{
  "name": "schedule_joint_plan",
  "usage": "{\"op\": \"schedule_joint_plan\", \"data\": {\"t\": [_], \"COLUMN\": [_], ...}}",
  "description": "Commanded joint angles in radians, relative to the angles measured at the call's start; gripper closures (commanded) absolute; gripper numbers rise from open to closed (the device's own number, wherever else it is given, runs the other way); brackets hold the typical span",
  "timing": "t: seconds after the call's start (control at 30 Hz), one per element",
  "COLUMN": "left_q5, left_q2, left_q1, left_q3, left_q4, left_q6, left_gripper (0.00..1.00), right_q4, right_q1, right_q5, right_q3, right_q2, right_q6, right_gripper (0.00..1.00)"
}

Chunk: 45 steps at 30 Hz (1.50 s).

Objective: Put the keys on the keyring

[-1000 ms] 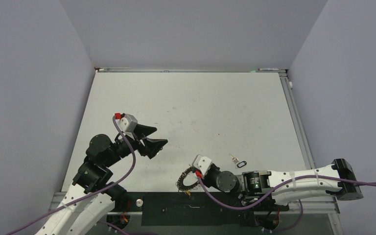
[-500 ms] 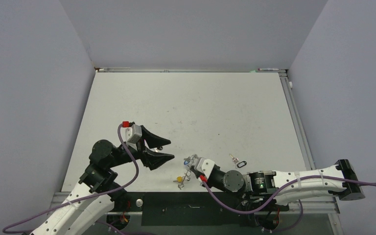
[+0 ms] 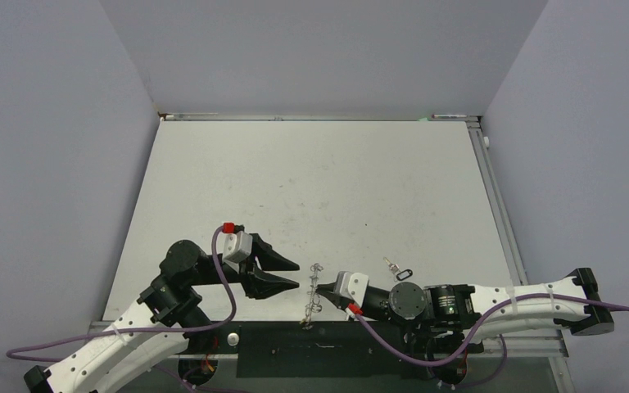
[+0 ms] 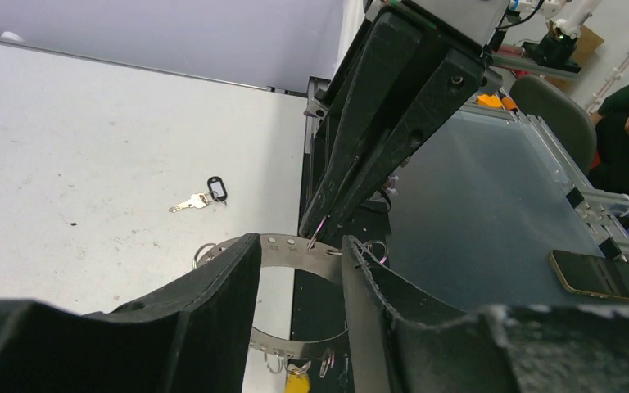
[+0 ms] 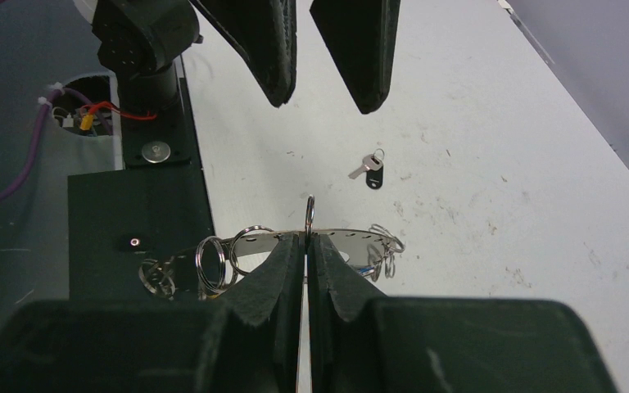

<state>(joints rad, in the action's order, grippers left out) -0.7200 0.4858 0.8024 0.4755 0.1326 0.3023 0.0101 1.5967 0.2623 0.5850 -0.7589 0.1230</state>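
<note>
My right gripper [image 3: 321, 288] is shut on a wire loop of the keyring [image 3: 314, 296] and holds the ring upright, edge-on, near the table's front edge. In the right wrist view the pads [image 5: 291, 262] pinch the loop above the silver band of the keyring [image 5: 344, 236]. A yellow tag [image 4: 298, 381] hangs from the ring's lower rim. My left gripper [image 3: 296, 275] is open just left of the ring, and the keyring [image 4: 282, 248] shows between its fingers [image 4: 213, 303]. A loose key with a black tag [image 3: 397, 270] lies on the table behind the right arm, also in the wrist views [image 4: 203, 196] [image 5: 370, 170].
A black base plate [image 3: 278, 350] with a silver knob [image 3: 233, 337] runs along the near edge under the ring. A metal rail [image 3: 500, 213] borders the table's right side. Grey walls stand on three sides.
The right gripper has turned the keyring in the air from flat to standing edge-on. The left arm has swung back and right, bringing its open fingers up to the ring.
</note>
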Motion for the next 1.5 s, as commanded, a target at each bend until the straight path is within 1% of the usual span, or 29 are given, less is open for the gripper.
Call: {"op": "schedule_joint_plan", "data": {"t": [0.0, 0.37, 0.7, 1.03, 1.37, 1.47], "left_q5": [-0.017, 0.031, 0.109, 0.126, 0.155, 0.159], "left_q2": [0.013, 0.041, 0.058, 0.073, 0.062, 0.052], "left_q1": [0.022, 0.097, 0.156, 0.188, 0.212, 0.212], "left_q3": [-0.002, 0.013, 0.029, 0.037, 0.039, 0.038], "left_q4": [0.057, -0.007, -0.063, -0.067, -0.075, -0.074], "left_q6": [-0.047, -0.110, -0.161, -0.162, -0.170, -0.172], "left_gripper": [0.63, 0.75, 0.76, 0.79, 0.79, 0.77], "right_q4": [-0.062, -0.076, -0.086, -0.085, -0.090, -0.087], "right_q1": [0.011, 0.014, 0.021, 0.022, 0.022, 0.022], "right_q5": [-0.047, -0.063, -0.085, -0.078, -0.073, -0.068], "right_q3": [0.065, 0.078, 0.091, 0.088, 0.082, 0.080], "right_q2": [0.016, 0.011, 0.006, -0.006, -0.014, -0.014], "right_q6": [0.015, 0.020, 0.004, -0.002, -0.005, -0.008], "right_gripper": [0.95, 0.95, 0.95, 0.95, 0.95, 0.95]}}
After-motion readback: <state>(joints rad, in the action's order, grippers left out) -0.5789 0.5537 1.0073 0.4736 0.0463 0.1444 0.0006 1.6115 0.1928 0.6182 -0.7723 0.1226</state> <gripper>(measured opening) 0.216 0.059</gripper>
